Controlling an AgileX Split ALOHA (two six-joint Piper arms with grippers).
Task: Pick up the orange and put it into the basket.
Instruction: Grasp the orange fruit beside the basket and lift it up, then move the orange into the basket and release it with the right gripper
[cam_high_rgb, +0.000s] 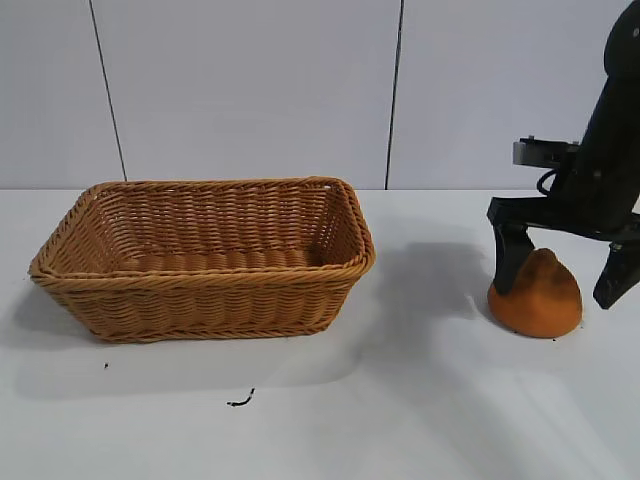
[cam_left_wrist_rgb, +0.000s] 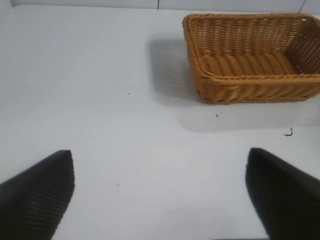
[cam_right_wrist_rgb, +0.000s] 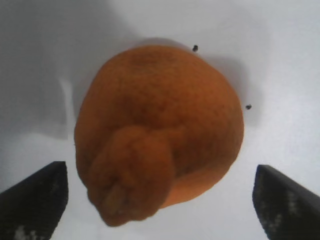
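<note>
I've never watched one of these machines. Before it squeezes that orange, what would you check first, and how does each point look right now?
1. Right gripper jaws open, one on each side of the orange: ok.
2. Orange resting on the table, not yet lifted: ok.
3. Jaws low enough to grip the wide body, not the knobby neck: cannot tell.
4. Basket upright, nothing seen inside: ok.
5. Path from orange to basket free of other things: ok.
6. Left gripper open, away from the basket and orange: ok.
</note>
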